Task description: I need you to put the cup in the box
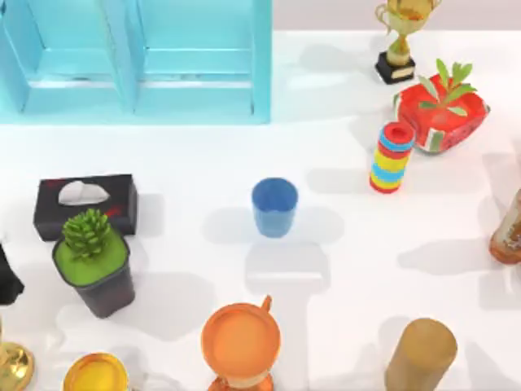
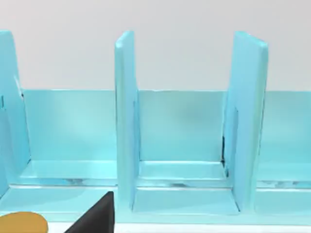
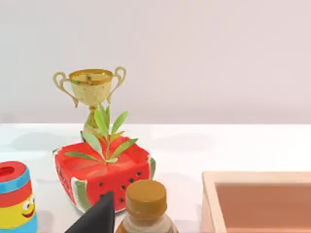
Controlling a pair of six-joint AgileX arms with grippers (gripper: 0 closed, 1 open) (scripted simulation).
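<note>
- The cup (image 1: pixel 274 208) is seen standing upright on the white desk (image 1: pixel 342 269), near the middle of it, with its mouth facing up and with free space all around it.
- The cup is held by no hand. It is well apart from the left arm (image 1: pixel 6 281), whose dark part is seen at the left edge of the desk, and it is also well apart from the things that stand near the right hand.
- Nearest to the cup, toward the front edge, an orange mug (image 1: pixel 241 342) is placed. A tan cylinder (image 1: pixel 421 354) stands farther to the right.
- Between the left arm and the cup, a succulent in a dark pot (image 1: pixel 94 269) is found, and a black tissue box (image 1: pixel 84 204) is just behind it.
- The left hand (image 2: pixel 95 217) is directed to a light blue shelf (image 2: pixel 180 131) with upright dividers, which stands at the back of the desk. It cannot be told whether this hand is spread or pressed together.
- The right hand (image 3: pixel 95 216) is just beside a bottle with a brown cap (image 3: pixel 146 199). Its state cannot be told either.
- Beyond the right hand, a watermelon-shaped planter (image 3: pixel 104 177) is seen, and a golden trophy (image 3: pixel 91 87) stands behind it.
- A striped toy of coloured rings (image 3: pixel 14 199) stands near this hand, on one side.
- On the other side of the bottle, the open box (image 3: pixel 257 177) lies, of pale salmon colour. Nothing is seen in the part of its inside that is shown.
</note>
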